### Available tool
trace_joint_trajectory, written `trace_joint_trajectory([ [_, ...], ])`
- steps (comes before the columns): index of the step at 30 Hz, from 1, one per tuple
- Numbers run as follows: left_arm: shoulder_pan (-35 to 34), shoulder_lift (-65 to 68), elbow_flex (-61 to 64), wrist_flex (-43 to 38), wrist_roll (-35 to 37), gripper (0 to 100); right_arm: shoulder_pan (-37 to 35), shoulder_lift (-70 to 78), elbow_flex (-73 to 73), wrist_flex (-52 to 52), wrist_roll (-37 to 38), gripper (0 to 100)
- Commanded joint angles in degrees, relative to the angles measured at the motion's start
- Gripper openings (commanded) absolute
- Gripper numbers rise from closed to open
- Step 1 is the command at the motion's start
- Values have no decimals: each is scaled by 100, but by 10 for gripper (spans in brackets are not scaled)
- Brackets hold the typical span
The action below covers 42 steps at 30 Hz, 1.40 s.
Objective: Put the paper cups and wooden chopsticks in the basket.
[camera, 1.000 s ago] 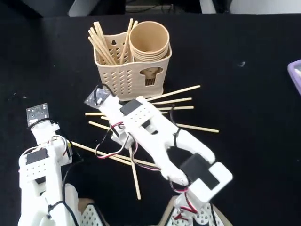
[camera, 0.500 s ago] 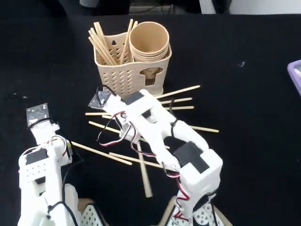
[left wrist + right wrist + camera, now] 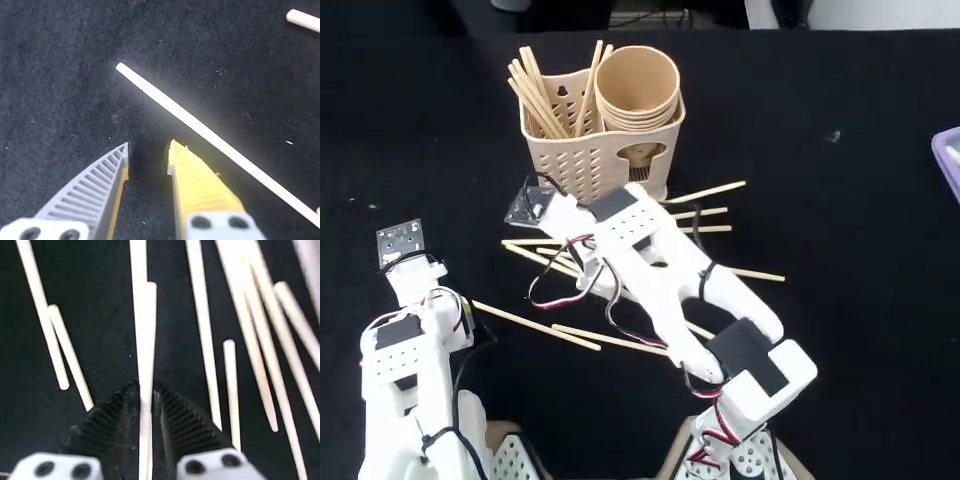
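Right gripper (image 3: 146, 388) pinches chopstick (image 3: 149, 315); black table (image 3: 860, 260), probably cloth.

**Basket filled, chopsticks scattered below it**

The basket (image 3: 582, 165) stands at upper centre-left of the black table (image 3: 850, 310). A stack of cups (image 3: 638, 88) sits in its right side and a bundle of chopsticks (image 3: 542, 98) leans in its left. Loose chopsticks (image 3: 706, 192) lie fanned across the table just below the basket, some jutting right, others (image 3: 536, 326) slanting toward lower right. The right arm (image 3: 665, 275) stretches from the bottom centre up and left across them, its tip just below the basket. The left arm (image 3: 408, 350) stands at lower left, beside the slanting sticks. A purple object (image 3: 949, 155) sits at the right edge.
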Motion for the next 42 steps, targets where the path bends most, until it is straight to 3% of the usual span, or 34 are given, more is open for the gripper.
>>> trace_joint_trajectory([
  [1,66,-88,-40,-88,9,135,18,-127,136,-527,88,10],
  [6,66,-88,-40,-88,9,135,9,-321,-31,-308,79,10],
  [14,66,-88,-40,-88,9,135,26,-1851,-1077,844,79,10],
  [22,66,-97,-40,-88,9,135,9,-2730,-2026,624,-554,10],
  [28,66,-97,-40,-88,9,135,18,-2747,-2879,-360,-1363,10],
  [36,66,-97,-40,-88,9,135,18,-2747,-2923,-2585,-2110,10],
  [42,66,-97,-40,-88,9,135,26,-2747,-2923,-3429,-2497,10],
])
